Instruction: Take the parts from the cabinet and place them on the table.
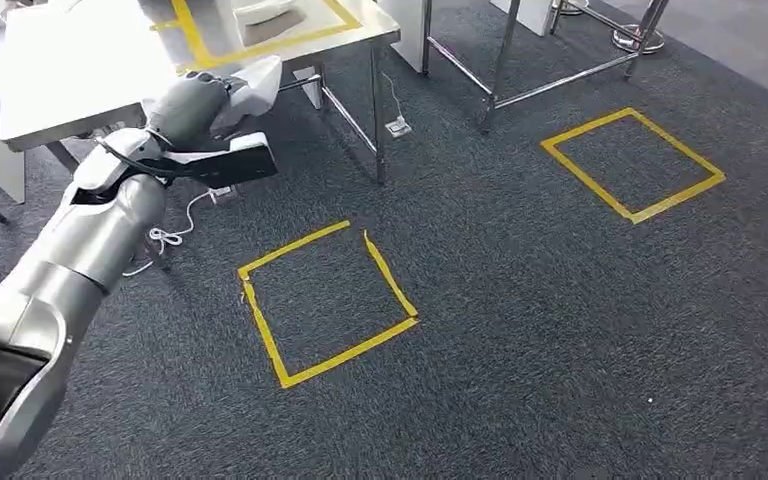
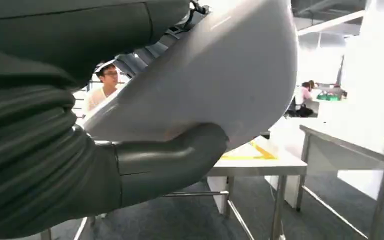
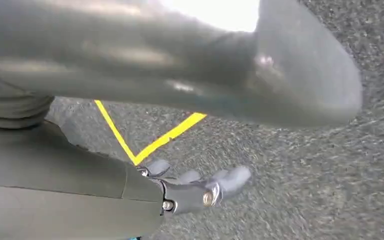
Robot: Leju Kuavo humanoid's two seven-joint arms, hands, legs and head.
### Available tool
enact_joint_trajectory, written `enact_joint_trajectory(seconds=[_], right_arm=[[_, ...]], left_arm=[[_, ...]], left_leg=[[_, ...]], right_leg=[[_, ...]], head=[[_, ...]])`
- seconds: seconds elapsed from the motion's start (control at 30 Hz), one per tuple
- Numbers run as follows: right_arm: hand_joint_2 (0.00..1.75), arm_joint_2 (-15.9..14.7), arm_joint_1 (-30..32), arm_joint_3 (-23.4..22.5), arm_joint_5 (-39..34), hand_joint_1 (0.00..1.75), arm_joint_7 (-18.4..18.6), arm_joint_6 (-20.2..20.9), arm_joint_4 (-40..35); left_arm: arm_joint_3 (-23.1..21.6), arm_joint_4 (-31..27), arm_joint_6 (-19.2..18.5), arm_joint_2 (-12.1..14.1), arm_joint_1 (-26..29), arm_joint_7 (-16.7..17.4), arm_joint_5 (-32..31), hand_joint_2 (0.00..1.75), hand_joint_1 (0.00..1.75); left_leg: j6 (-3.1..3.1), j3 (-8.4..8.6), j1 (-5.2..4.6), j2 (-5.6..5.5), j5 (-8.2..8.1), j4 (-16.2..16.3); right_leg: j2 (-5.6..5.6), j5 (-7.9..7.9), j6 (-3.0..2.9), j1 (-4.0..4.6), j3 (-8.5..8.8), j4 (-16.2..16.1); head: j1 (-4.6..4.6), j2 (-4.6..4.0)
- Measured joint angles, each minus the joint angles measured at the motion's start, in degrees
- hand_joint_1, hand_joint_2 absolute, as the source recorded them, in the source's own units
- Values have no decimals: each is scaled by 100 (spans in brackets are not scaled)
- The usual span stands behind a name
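My left hand clamps the white part; right fingers apart. I should lower it level onto the bench.

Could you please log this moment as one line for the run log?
left hand: holds white part | right hand: empty, fingers apart, over carpet | table: ahead, part not yet placed

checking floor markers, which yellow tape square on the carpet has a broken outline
The near yellow square, in front of the table: its far corner is open and one tape side lies skewed. The far right square is closed all round.
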Motion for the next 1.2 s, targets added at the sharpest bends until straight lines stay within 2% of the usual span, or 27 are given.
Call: enact_joint_trajectory(seconds=[0.03,0.07,0.13,0.17,0.2,0.23,0.27,0.33,0.37,0.4,0.47,0.53,0.57,0.6,0.7,0.73,0.77,0.83,0.87,0.9,0.93,0.97,1.03,1.07,1.1,1.13,1.2], right_arm=[[0,0,3,0,0,0,0,0,0],[0,0,-2,0,0,0,0,0,0],[0,0,-5,0,0,0,0,0,0],[0,0,0,0,0,0,2,0,0],[0,0,10,0,0,0,0,0,0],[0,0,24,0,0,0,0,0,0],[0,0,28,0,0,0,2,0,0],[0,4,24,0,0,0,0,0,0],[0,15,28,0,0,0,0,0,2],[0,26,12,0,0,0,2,2,2],[0,17,18,0,0,0,0,-2,2],[0,22,23,0,0,0,0,-2,2],[0,24,17,0,0,0,-2,-2,2],[0,22,5,0,0,0,0,-7,2],[0,-2,-5,0,0,0,0,-13,2],[0,0,3,0,0,0,0,-13,2],[0,0,13,0,-2,0,0,-13,2],[0,-9,27,0,-7,0,-2,-15,2],[0,-9,41,0,-9,0,-2,-15,2],[0,-9,40,0,-9,0,-2,-13,2],[0,-7,29,0,-11,0,-9,-15,2],[0,-7,39,-2,-13,0,-7,-17,2],[0,-2,33,-2,-17,0,-11,-20,2],[0,-2,33,-2,-15,0,-22,-24,2],[0,-2,27,-2,-15,0,-26,-24,2],[0,-2,22,-2,-13,0,-37,-24,0],[0,-2,37,-2,-13,0,-64,-26,2]], left_arm=[[0,-20,0,15,11,0,0,175,175],[0,-20,0,15,-9,-2,0,175,175],[0,-17,0,20,-6,-7,0,175,175],[0,-11,-2,33,22,-7,0,175,175],[0,-11,-2,41,48,-7,0,175,175],[0,-11,-4,44,67,-4,0,175,175],[0,-11,-4,46,66,2,0,175,175],[0,-17,-4,57,49,0,0,175,175],[0,-9,-4,61,45,0,0,175,175],[0,-9,-10,63,28,-7,0,175,175],[0,-6,-15,66,34,-2,-2,175,175],[0,-26,-15,63,40,-2,-2,175,175],[0,-22,-15,70,12,-7,0,175,175],[0,-17,-18,61,-24,-9,0,175,175],[0,-2,-20,37,2,11,0,175,175],[0,4,-20,37,19,11,0,175,175],[0,11,-20,37,24,13,0,175,175],[0,13,-20,35,15,15,-2,175,175],[0,18,-20,28,15,15,0,175,175],[0,35,-20,16,7,13,0,175,175],[0,44,-37,11,-11,15,-2,175,175],[-2,50,-46,7,1,24,-2,175,175],[0,57,-44,0,-23,24,0,175,175],[0,66,-42,4,-38,26,0,175,175],[0,74,-42,0,-61,26,0,175,175],[-2,83,-39,0,-59,15,2,175,175],[-2,122,-33,15,5,20,4,175,175]], left_leg=[[-31,-15,11,21,-48,69],[-53,-126,11,40,-149,318],[-83,-669,17,48,-498,1261],[-86,-936,17,49,-592,1664],[-79,-1114,17,50,-550,1857],[-60,-1148,16,50,-335,1754],[-31,-1044,14,50,9,1377],[71,-667,-11,55,700,333],[113,-541,-37,69,645,233],[124,-489,-82,64,592,61],[164,-480,-90,57,498,-5],[234,-318,-31,40,445,-85],[274,-249,-28,45,409,-101],[306,-213,-21,45,376,-101],[317,-95,-19,25,242,-97],[307,-40,-18,16,193,-89],[293,28,-16,7,133,-84],[246,192,-5,9,-3,-70],[220,208,-7,15,-70,-69],[186,266,-25,9,-116,-47],[144,242,-38,-4,-143,-78],[104,284,-36,-2,-147,-59],[32,345,-36,2,-197,-76],[7,246,-21,25,-168,116],[-4,52,-17,42,-156,464],[-26,-225,-12,45,-228,900],[-42,-736,-11,46,-605,1552]], right_leg=[[-1,-15,-44,-20,63,-37],[-2,-42,-85,-22,108,-46],[0,-113,-116,-18,176,-47],[4,-149,-121,-15,211,-44],[11,-189,-119,-11,255,-41],[16,-236,-118,-5,321,-41],[19,-292,-112,4,397,-41],[21,-410,-94,18,554,-46],[18,-448,-70,8,543,-65],[23,-477,-24,41,571,-55],[7,-469,33,2,598,-87],[7,-492,81,16,590,-21],[8,-497,110,13,541,168],[9,-577,141,10,332,497],[9,-922,204,4,-536,1621],[8,-844,211,1,-686,1663],[7,-600,208,-1,-694,1440],[3,122,187,-3,-432,505],[-9,473,171,-3,-304,43],[-15,267,129,40,-297,-44],[-16,224,63,55,-254,-36],[-4,266,12,48,-258,-60],[-1,210,-85,34,-163,-75],[6,183,-129,25,-91,-93],[11,146,-160,26,-44,-98],[12,98,-177,26,10,-99],[30,-22,-178,31,139,-100]], head=[[-5,0],[-38,0],[-33,0],[-31,0],[-31,0],[-35,0],[-31,0],[-31,0],[-18,0],[-20,0],[-20,0],[-18,0],[-7,0],[4,0],[15,0],[17,0],[17,0],[17,0],[22,0],[24,0],[26,0],[28,0],[28,0],[19,0],[11,0],[13,0],[11,0]])
